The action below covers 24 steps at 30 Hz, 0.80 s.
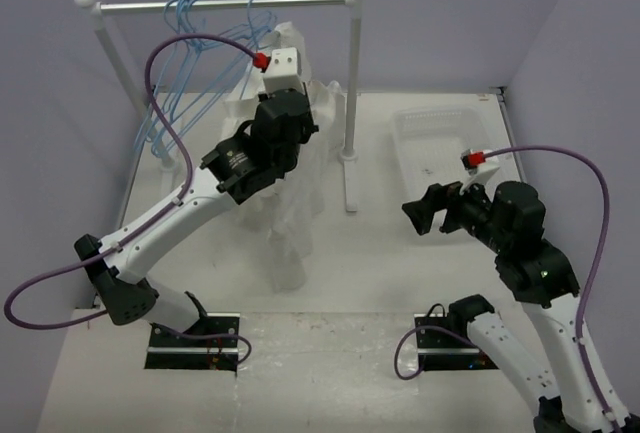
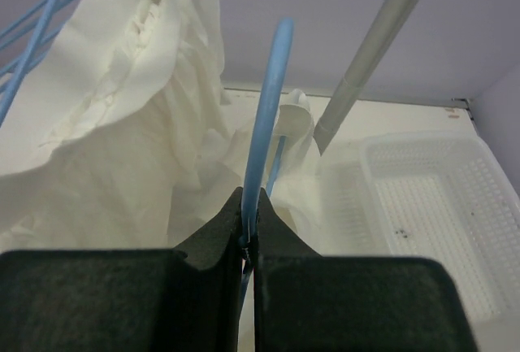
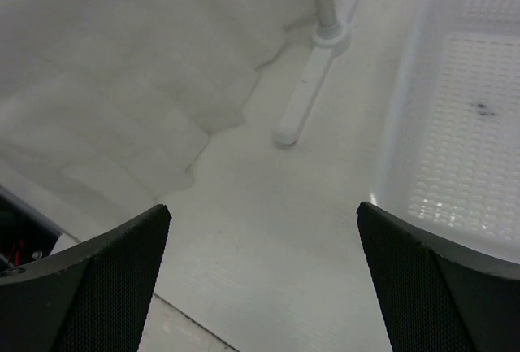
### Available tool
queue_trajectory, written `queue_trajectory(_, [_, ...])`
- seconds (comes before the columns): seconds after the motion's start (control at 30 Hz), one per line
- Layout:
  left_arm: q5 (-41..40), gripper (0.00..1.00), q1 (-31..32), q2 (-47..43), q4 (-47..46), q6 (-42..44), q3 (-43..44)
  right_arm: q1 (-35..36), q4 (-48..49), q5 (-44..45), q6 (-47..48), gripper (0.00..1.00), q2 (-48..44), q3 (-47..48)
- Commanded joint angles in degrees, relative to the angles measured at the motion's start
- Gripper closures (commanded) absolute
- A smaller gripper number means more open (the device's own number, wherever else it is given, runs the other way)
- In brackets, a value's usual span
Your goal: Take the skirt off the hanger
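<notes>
While the skirt (image 2: 122, 116) hangs from the rack (image 1: 225, 5) at the back left of the worktop (image 1: 380, 283), the task looks barely begun: the cloth has not yet come off its hanger (image 2: 268, 100), and sliding or lifting it free is all left to do. The worktop is a flat, matte white surface. The rack is a thin pale rail on slim uprights with round end knobs, and it carries several blue wire hangers. The skirt is the broadest soft thing in view, thin white cloth, crinkled and gathered into ruffles near the top, falling in loose folds toward the worktop. Where it ends and any other white cloth begins cannot be told. To the right, well apart from it, sits a clear plastic basket (image 1: 440, 111), rectangular, with perforated walls and floor. The hanger is a smooth, glossy blue rod bent in a curve and partly buried in the folds. The left gripper (image 2: 250, 206) has its dark fingers pinched narrowly on that blue rod. The right gripper (image 3: 262, 210) hovers beside the basket with its textured fingers spread wide, holding nothing.
</notes>
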<state>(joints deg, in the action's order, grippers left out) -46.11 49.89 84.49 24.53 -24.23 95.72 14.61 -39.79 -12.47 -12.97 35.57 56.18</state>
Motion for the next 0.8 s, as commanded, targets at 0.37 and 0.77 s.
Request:
queue_trajectory(0.37, [-18.38,1.00,1.62,7.52,23.84,-34.36,16.14,35.73,15.52,8.76,5.93,0.01,4.94,-7.05])
queue_trajectory(0.77, [-25.43,1.00,1.70,12.37,25.83,-36.15,23.29,51.13,46.89,31.28,5.42,0.01,15.93,-11.62])
